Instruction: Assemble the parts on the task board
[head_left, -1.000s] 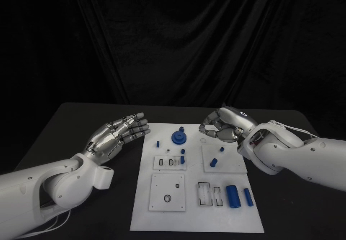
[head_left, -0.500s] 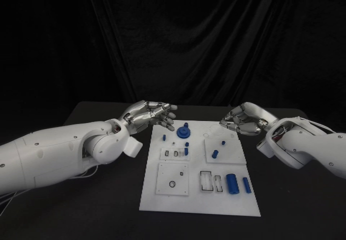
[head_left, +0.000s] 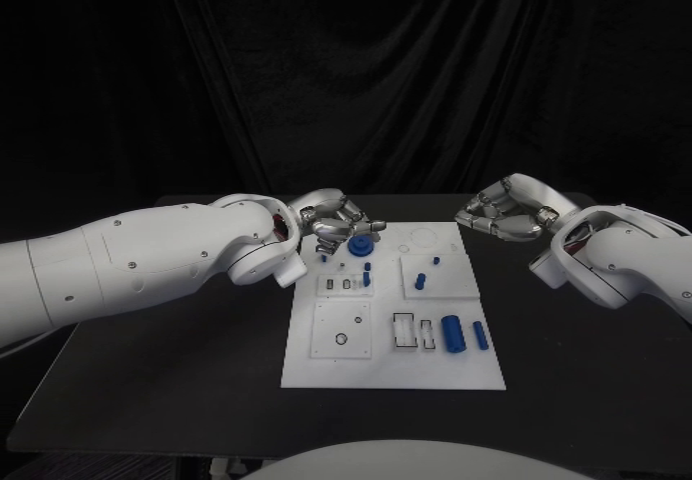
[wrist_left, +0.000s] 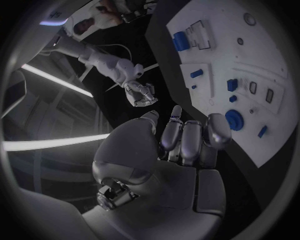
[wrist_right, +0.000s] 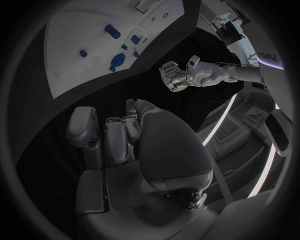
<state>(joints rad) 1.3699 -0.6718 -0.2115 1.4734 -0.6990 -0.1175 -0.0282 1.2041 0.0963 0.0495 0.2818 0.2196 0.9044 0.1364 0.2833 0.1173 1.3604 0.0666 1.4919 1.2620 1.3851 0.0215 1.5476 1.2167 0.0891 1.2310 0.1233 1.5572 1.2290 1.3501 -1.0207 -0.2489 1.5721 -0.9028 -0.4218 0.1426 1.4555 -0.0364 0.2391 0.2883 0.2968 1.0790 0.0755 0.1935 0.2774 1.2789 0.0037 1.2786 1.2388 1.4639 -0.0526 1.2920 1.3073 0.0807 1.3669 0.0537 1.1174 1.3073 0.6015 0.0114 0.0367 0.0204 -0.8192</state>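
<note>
Black table (head_left: 173, 380), white task board (head_left: 389, 370), blue parts (head_left: 453, 333)

Left white arm reaches in across the body, forearm angled toward table centre. Its silver many-fingered left hand (head_left: 335, 218) hangs palm-down, fingers curled inward, holding nothing. Right white arm bends at the elbow, wrist raised. Silver many-fingered right hand (head_left: 506, 213) is curled into a loose fist, nothing in it.
</note>
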